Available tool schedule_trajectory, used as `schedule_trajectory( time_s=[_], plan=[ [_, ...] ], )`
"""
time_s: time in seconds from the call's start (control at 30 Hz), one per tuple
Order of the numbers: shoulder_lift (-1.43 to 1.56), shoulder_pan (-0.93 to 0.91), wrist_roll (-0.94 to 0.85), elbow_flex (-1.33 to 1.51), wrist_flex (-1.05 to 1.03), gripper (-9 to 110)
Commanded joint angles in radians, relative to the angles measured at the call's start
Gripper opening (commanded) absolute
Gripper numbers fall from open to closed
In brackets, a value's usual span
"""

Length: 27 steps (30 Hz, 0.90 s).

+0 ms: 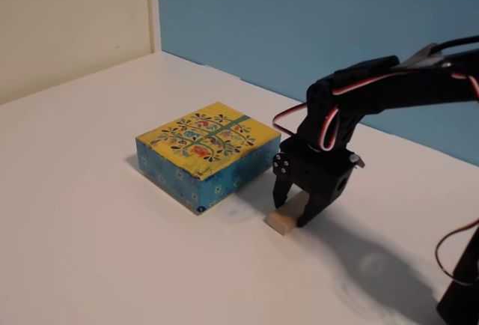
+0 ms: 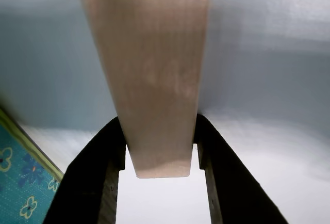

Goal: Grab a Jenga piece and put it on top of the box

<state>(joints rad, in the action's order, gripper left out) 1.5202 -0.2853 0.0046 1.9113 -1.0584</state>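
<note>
The Jenga piece (image 1: 281, 223) is a small pale wooden block lying on the white table just right of the box's near corner in the fixed view. My gripper (image 1: 293, 213) reaches down over it with one finger on each side. In the wrist view the block (image 2: 154, 79) runs away from the camera, and both black fingers (image 2: 98, 172) press its sides at the near end, so my gripper (image 2: 160, 131) is shut on it. The box (image 1: 208, 142) has a yellow floral top and blue sides. Its blue side (image 2: 20, 193) shows at the lower left of the wrist view.
The white table (image 1: 90, 228) stretches out to the left and front of the box. A cream wall and a blue wall stand behind. The arm's base and red, white and black cables (image 1: 456, 265) are at the right edge.
</note>
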Motion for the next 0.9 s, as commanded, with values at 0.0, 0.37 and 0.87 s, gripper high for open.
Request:
schedule_trajectory(
  time_s=[0.0, 0.37, 0.87],
  plan=[
    [-0.003, -0.014, -0.009, -0.015, 0.008, 0],
    [0.176, -0.014, -0.071, -0.026, -0.098, 0],
    [0.321, -0.031, -0.170, -0.360, -0.454, 0]
  ],
)
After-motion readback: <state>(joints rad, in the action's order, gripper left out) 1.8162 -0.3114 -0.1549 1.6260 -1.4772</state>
